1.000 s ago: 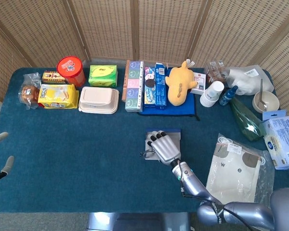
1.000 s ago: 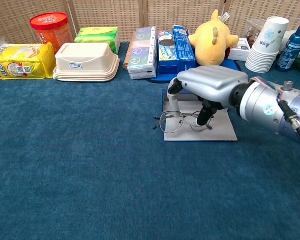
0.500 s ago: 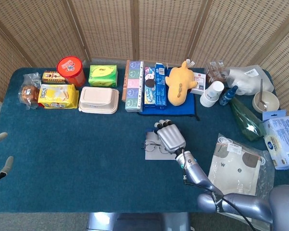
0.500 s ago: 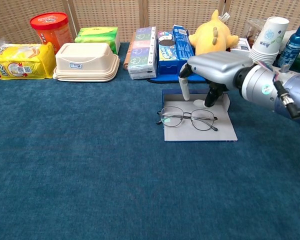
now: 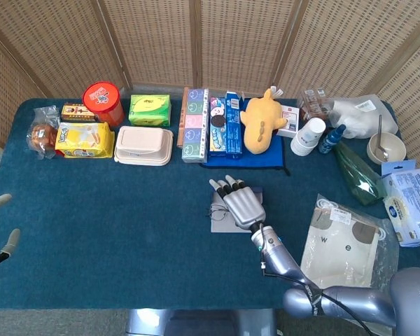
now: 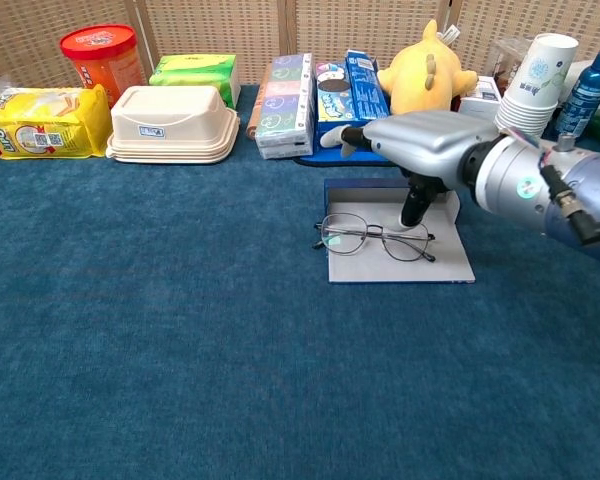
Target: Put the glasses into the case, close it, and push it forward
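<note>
A blue-carpeted desk stands before woven wicker screens. At its middle the glasses lie folded on the grey inner face of the open case, lenses side by side, their long axis running nine to three o'clock in the chest view, the left lens reaching the case's edge. The right robot hand hovers over the case's far half, fingers spread and stretched toward nine o'clock, holding nothing; one digit points down just behind the right lens, and whether it touches the case I cannot tell. So the glasses lie at about six o'clock from that hand, just beside it, while the left robot hand, open and empty at the desk's edge, is well apart; the right is plainly the nearer. The case's raised blue flap sits at twelve o'clock, which any closing move would likely work on. Behind are a plush toy, stacked cups and boxes; the yellow packet bears print too small to read.
</note>
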Robot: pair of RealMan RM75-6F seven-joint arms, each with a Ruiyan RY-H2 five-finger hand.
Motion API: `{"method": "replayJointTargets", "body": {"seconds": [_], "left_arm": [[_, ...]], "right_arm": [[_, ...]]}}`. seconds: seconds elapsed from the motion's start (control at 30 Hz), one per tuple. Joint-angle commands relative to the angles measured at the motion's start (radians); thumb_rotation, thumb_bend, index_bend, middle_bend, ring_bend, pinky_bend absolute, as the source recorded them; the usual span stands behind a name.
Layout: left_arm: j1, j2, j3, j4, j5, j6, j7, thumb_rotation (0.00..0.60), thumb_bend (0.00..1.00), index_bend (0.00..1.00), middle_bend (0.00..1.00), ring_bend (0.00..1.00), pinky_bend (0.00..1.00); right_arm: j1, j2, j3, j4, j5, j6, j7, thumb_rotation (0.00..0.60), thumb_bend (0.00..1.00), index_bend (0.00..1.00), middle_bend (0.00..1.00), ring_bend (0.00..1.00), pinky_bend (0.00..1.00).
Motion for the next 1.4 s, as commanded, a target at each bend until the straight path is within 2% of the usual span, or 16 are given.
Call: {"method": "replayJointTargets", "body": {"seconds": [0.03, 0.27, 0.73, 1.17, 1.4], "left_arm": [[0.004, 0.002, 0.002, 0.0, 0.003, 0.005, -0.001, 0.6, 0.33, 0.21, 0.08, 0.0, 0.0], [0.011, 0.005, 0.005, 0.0, 0.005, 0.013, -0.004, 0.6, 0.33, 0.2, 0.07, 0.0, 0.0], [0.019, 0.007, 0.01, -0.011, 0.025, 0.024, 0.004, 0.6, 0.33, 0.2, 0.07, 0.0, 0.0], [0.022, 0.009, 0.012, -0.019, 0.041, 0.03, 0.012, 0.6, 0.33, 0.2, 0.06, 0.0, 0.0], [0.028, 0.012, 0.013, -0.024, 0.046, 0.037, 0.017, 0.6, 0.33, 0.2, 0.06, 0.0, 0.0]], "right_arm": [[0.009, -0.022, 0.0, 0.025, 0.008, 0.003, -0.003, 0.6, 0.24, 0.0, 0.09, 0.03, 0.19], [0.013, -0.055, -0.008, 0.068, 0.005, 0.007, 0.011, 0.6, 0.2, 0.0, 0.0, 0.0, 0.17], [0.03, -0.101, -0.001, 0.173, 0.007, -0.021, 0.055, 0.6, 0.19, 0.0, 0.0, 0.0, 0.16], [0.017, -0.069, -0.001, 0.236, -0.025, -0.033, 0.114, 0.6, 0.19, 0.0, 0.0, 0.0, 0.16], [0.024, -0.063, 0.017, 0.271, -0.027, -0.048, 0.139, 0.6, 0.19, 0.0, 0.0, 0.0, 0.16]]}}
